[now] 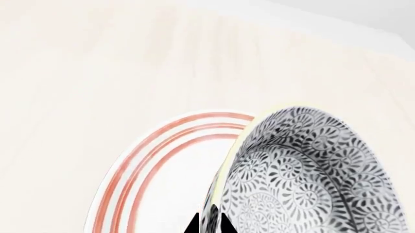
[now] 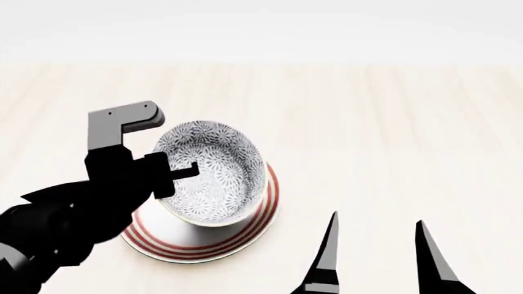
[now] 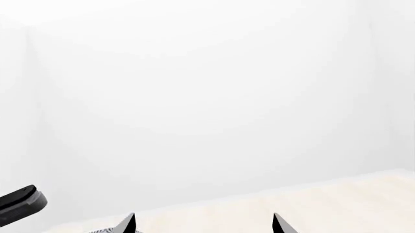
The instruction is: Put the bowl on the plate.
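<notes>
left end effector (image 2: 176, 179) grips the bowl (image 2: 214, 168) rim over the plate (image 2: 245, 236).

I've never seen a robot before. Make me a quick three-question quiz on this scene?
1. True or false: the deep grey-blue floral ceramic bowl sits over the shallow white red-ringed plate.
2. Which tool grips the bowl's rim: A left tool, B right tool?
3. Fill in: the right tool's jaws stand ____ and hold nothing.

Key: 1 true; 2 A; 3 open.
</notes>
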Robot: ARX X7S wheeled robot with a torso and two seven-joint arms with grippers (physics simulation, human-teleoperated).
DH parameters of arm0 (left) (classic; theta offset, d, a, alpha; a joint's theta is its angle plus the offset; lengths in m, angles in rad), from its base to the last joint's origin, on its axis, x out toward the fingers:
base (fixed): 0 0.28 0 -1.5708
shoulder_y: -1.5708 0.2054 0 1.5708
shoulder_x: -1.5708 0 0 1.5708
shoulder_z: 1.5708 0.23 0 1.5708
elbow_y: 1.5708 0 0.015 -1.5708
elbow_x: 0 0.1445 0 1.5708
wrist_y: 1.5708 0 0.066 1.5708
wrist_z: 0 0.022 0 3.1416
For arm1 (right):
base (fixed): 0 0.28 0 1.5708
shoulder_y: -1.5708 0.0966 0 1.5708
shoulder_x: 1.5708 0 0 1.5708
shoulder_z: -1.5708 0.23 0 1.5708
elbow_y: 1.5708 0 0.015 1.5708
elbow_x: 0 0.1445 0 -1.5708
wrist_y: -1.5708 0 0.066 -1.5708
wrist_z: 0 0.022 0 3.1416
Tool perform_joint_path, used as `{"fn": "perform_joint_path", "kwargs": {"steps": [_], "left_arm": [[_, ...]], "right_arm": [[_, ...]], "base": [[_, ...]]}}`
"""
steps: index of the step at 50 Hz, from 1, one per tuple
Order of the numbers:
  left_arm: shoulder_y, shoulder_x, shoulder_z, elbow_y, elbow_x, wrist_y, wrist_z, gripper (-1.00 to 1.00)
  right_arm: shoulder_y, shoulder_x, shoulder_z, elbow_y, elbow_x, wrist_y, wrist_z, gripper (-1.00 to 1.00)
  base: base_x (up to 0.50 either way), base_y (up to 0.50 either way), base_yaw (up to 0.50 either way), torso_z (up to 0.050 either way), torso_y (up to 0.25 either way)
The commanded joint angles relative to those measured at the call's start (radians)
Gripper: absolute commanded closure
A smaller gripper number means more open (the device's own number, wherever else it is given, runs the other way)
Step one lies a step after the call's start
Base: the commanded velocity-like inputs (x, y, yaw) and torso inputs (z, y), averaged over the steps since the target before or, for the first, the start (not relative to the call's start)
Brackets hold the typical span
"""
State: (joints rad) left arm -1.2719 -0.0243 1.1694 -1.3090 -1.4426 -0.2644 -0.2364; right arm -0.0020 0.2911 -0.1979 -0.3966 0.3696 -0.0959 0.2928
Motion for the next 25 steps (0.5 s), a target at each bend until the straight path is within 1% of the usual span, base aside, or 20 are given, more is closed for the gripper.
{"fn": "perform_joint_path", "kwargs": {"steps": [1,8,18,23,24,25], "left_arm": [[0.003,0.020,-0.044,0.001,-0.008,-0.002,0.013,1.00],[0.014,0.022,-0.046,0.001,0.013,-0.010,0.013,1.00],[0.020,0.023,-0.017,0.001,-0.017,-0.014,0.013,1.00],[0.022,0.022,-0.030,0.001,-0.008,-0.008,0.005,1.00],[0.020,0.023,-0.020,0.001,0.006,0.011,0.008,1.00],[0.015,0.024,0.017,0.002,0.030,0.045,0.004,1.00]], "right_arm": [[-0.002,-0.011,0.014,-0.001,-0.011,-0.004,-0.014,-1.00],[-0.002,-0.008,0.011,-0.003,-0.011,-0.004,-0.011,-1.00],[-0.001,-0.007,0.008,0.005,-0.010,-0.011,-0.010,-1.00],[-0.002,-0.005,0.006,0.006,-0.009,-0.014,-0.010,-1.00],[-0.002,-0.004,0.005,0.005,-0.009,-0.013,-0.009,-1.00],[-0.002,-0.004,0.005,0.006,-0.010,-0.014,-0.010,-1.00]], "base": [[0.00,0.00,0.00,0.000,0.000],[0.00,0.00,0.00,0.000,0.000],[0.00,0.00,0.00,0.000,0.000],[0.00,0.00,0.00,0.000,0.000],[0.00,0.00,0.00,0.000,0.000],[0.00,0.00,0.00,0.000,0.000]]}}
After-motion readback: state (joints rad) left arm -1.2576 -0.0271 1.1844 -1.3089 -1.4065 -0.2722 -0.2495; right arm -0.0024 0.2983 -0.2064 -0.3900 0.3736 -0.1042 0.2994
